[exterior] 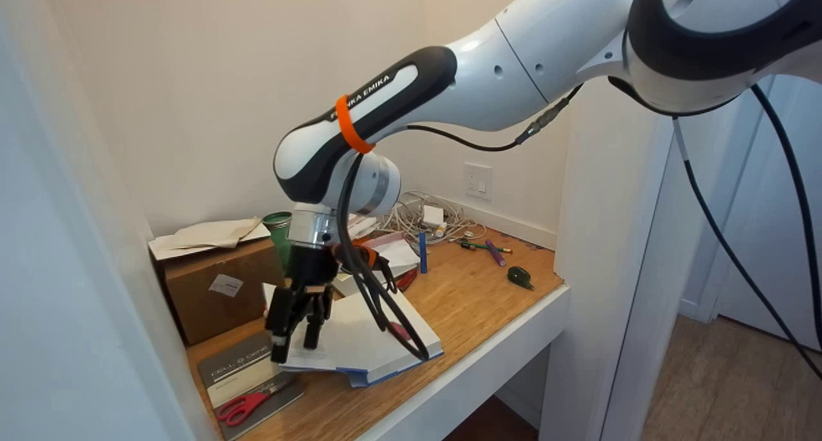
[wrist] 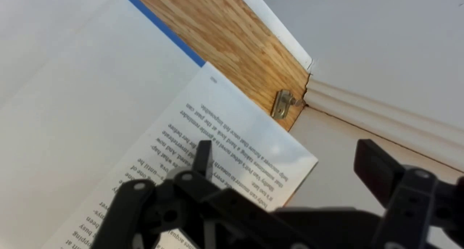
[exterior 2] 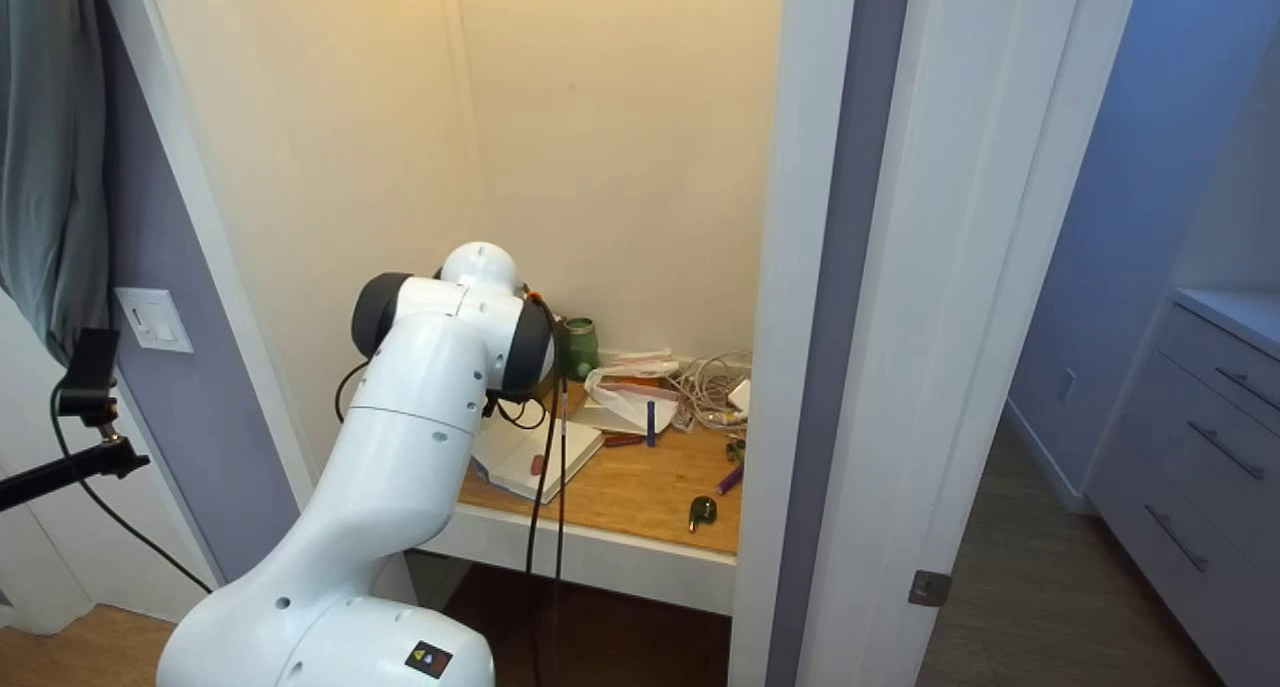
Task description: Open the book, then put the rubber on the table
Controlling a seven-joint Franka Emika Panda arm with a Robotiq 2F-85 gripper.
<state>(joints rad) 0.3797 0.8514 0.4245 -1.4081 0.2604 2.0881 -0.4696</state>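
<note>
While book (exterior: 356, 332) open, green jar (exterior 2: 582, 349) contents unclear

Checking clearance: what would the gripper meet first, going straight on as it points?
Probably the book: its printed page shows beyond the gripper in the wrist view, though depth is unclear.

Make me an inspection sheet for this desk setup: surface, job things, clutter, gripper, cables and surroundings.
Surface: table, light brown wood, partly hidden by items on it.
Job's things: book open, pages up; rubber lying on it, not on the table.
Clutter: red-handled scissors on a grey notebook; cardboard box, green jar, blue marker, purple marker.
Gripper: jaws apart; held, nothing seen.
Cables: black cables hang from the arm, passing in front of the book in an exterior view; white cord tangle at the back.
Surroundings: wall outlet; curtain; people, nothing seen.
</note>
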